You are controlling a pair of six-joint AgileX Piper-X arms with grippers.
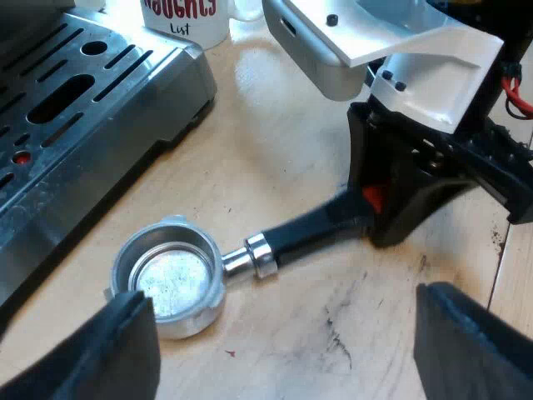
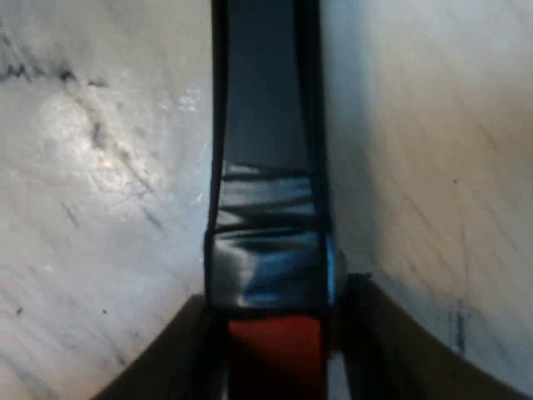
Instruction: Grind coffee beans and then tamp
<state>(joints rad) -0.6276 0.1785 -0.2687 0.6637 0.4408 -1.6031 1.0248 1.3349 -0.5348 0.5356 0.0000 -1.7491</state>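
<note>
The metal holder [image 1: 171, 279] lies on the wooden table beside the espresso machine [image 1: 75, 108], its round basket facing up and showing a pale, shiny bottom. Its dark handle [image 1: 304, 232] runs away from the basket to my right gripper [image 1: 387, 208], which is shut around the handle's red end. In the right wrist view the handle [image 2: 266, 167] passes between the two fingers of my right gripper [image 2: 275, 342], with the red end [image 2: 275, 354] pinched there. My left gripper [image 1: 291, 346] hangs open just above the table, near the basket and apart from it, holding nothing.
The machine's slotted metal drip tray [image 1: 92, 75] is close to the basket. A white mug [image 1: 185, 21] with red lettering stands on the table at the tray's far corner. The wooden tabletop [image 1: 333, 333] is scuffed with dark marks.
</note>
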